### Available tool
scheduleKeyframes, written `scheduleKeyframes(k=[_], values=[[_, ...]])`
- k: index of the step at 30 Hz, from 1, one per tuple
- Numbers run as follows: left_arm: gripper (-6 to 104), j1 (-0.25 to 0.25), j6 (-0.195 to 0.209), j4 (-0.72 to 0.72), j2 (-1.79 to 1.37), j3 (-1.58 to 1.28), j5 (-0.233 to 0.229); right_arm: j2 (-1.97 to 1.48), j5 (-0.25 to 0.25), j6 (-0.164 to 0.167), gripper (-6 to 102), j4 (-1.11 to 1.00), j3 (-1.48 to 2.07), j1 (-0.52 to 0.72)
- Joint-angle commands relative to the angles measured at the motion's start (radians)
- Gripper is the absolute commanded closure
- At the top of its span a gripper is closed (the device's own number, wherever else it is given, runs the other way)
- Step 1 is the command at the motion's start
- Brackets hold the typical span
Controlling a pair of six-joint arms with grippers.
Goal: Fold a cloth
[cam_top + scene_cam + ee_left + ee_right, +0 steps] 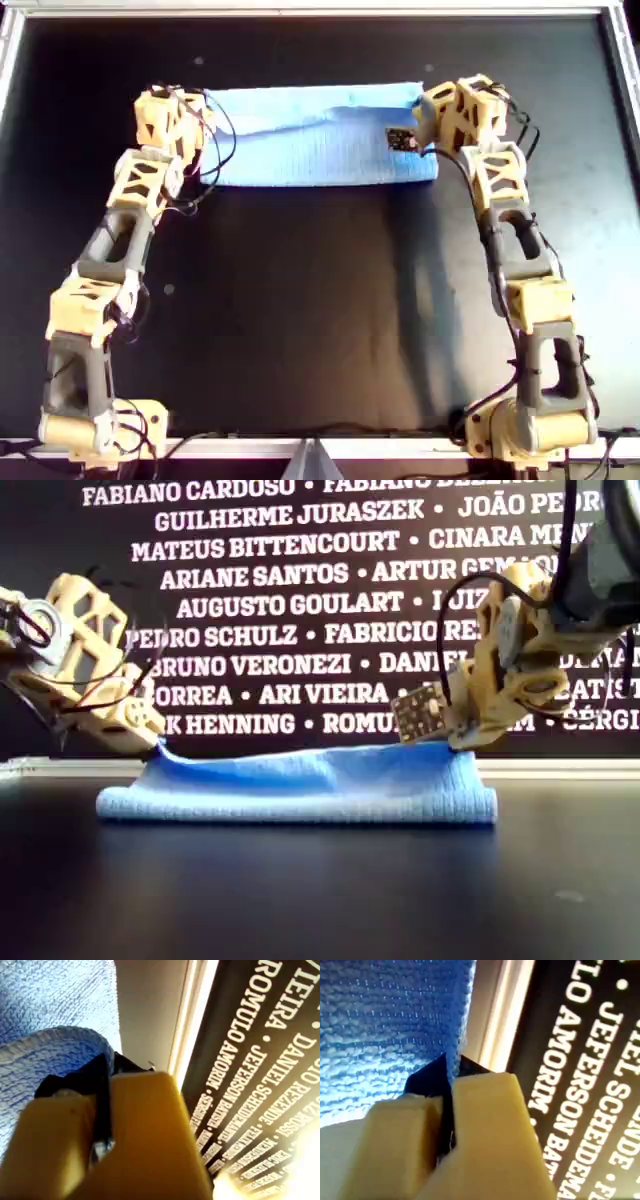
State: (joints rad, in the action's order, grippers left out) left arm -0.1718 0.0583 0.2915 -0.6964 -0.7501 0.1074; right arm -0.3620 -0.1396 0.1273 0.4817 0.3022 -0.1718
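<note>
The light blue cloth (320,140) lies doubled over as a long strip across the far part of the black table (300,310). My left gripper (197,112) is shut on the cloth's far corner at the overhead view's left. That corner is held slightly raised in the exterior view, where the left gripper (158,742) pinches the cloth (300,785). The right gripper (425,108) is shut on the opposite far corner, at the overhead view's right. In the wrist views, cloth (45,1005) runs into the left gripper (107,1067), and a cloth (380,1025) edge is clamped in the right gripper (451,1067).
A pale metal rim (300,12) borders the table just beyond the cloth. Behind it stands a dark wall with white names (300,580). Both arms reach from the near edge in the overhead view, with bare black surface between them.
</note>
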Motion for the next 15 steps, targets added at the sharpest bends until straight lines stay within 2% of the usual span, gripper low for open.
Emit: scheduleKeyframes(k=[1,7,9,12,15], values=[[99,0.021,-0.005,-0.029,-0.043,0.074,0.003,-0.037,0.005,0.005,97,-0.029,-0.095,0.005],[98,0.02,-0.005,-0.031,-0.034,0.074,0.005,-0.021,0.005,0.005,97,-0.029,-0.095,0.003],[97,0.02,-0.005,-0.031,-0.017,0.075,0.02,-0.02,0.005,0.005,95,-0.029,-0.084,0.005],[87,0.02,-0.005,-0.028,-0.014,0.061,0.021,-0.02,0.005,0.005,83,-0.029,-0.091,0.005],[69,0.021,-0.005,-0.026,-0.014,0.055,0.011,-0.021,0.006,0.005,66,-0.029,-0.094,0.005]])
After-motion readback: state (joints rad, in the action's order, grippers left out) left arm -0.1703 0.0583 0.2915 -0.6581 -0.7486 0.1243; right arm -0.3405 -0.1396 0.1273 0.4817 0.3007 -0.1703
